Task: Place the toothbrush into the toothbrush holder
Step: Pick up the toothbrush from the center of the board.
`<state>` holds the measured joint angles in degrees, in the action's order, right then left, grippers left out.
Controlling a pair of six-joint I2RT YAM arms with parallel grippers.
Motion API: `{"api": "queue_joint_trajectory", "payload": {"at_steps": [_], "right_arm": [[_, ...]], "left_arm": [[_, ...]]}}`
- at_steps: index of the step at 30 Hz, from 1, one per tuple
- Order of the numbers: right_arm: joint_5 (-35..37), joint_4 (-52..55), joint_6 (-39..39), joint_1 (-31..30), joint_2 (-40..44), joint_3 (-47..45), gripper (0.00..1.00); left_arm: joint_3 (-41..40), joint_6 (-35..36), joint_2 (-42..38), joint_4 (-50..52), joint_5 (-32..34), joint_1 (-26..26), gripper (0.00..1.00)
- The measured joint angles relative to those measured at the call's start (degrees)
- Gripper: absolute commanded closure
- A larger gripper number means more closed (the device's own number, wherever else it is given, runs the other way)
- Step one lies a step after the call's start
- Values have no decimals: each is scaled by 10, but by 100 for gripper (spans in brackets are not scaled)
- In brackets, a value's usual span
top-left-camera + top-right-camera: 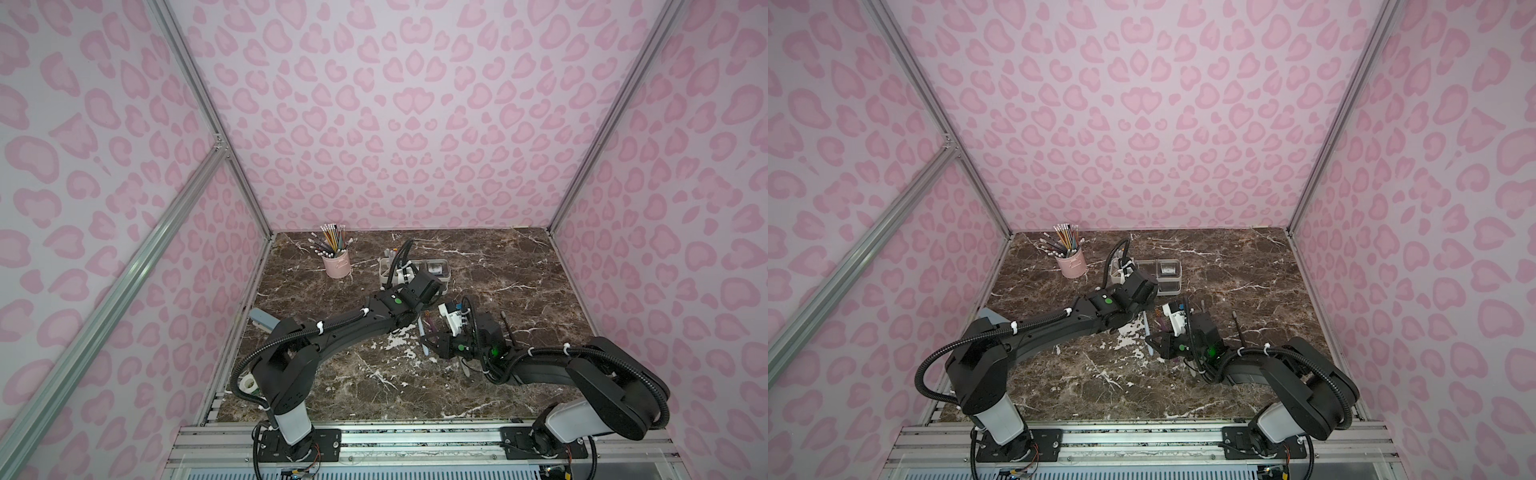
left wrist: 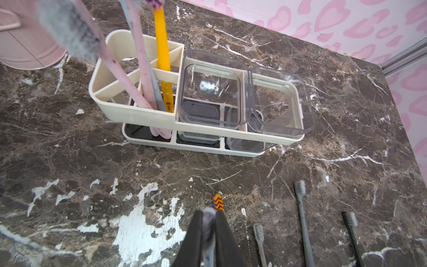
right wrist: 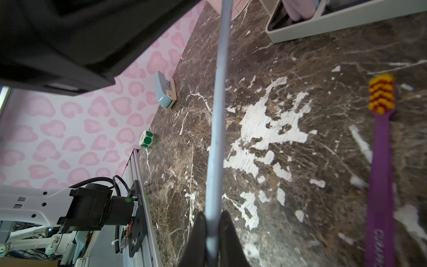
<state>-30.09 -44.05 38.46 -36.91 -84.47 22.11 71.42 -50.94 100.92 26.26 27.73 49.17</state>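
Right gripper [image 3: 213, 215] clamps toothbrush [image 3: 218, 115]; long axis runs headfirst toward toothbrush holder [image 2: 136, 114].

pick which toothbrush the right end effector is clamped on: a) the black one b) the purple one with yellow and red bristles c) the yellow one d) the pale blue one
d: in the right wrist view the right end effector is shut on the handle of the pale blue toothbrush, while the purple toothbrush lies untouched off to one side.
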Motion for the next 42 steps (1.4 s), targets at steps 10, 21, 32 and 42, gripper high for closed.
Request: {"api": "queue_joint_trajectory", "payload": {"at_steps": [10, 21, 32, 42], "right_arm": [[-11, -9, -21, -1, 15, 0, 100], [-11, -9, -25, -5, 16, 0, 100], [-7, -3, -38, -12, 23, 4, 100], [0, -1, -40, -13, 23, 4, 100]], "left_arm": [[13, 14, -32, 24, -12, -15, 49], [9, 30, -78, 73, -87, -45, 50], [0, 27, -68, 70, -156, -63, 63], [-16, 15, -69, 65, -203, -75, 76]]}}
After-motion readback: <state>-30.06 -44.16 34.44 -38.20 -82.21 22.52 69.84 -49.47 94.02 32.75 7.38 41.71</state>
